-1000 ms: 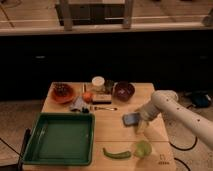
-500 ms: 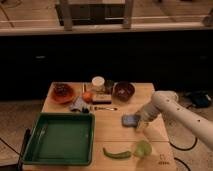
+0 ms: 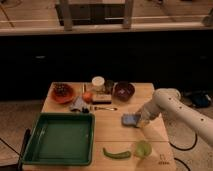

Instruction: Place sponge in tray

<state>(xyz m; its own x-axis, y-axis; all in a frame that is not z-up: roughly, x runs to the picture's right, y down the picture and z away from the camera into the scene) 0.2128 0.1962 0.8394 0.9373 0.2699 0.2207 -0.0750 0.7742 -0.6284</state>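
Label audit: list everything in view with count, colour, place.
table: 1, wood, centre
tray: 1, green, table front left
sponge: 1, blue, right of centre
bowl: 1, dark, back
dish: 1, orange-red, back left
jar: 1, white, back
fruit: 1, orange, before jar
long vegetable: 1, green, front
cup-like item: 1, pale green, front right
arm: 1, white, from right
gripper: 1, at sponge's right edge

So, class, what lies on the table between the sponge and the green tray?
Bare tabletop, in the camera view; the gripper is at the sponge's right.
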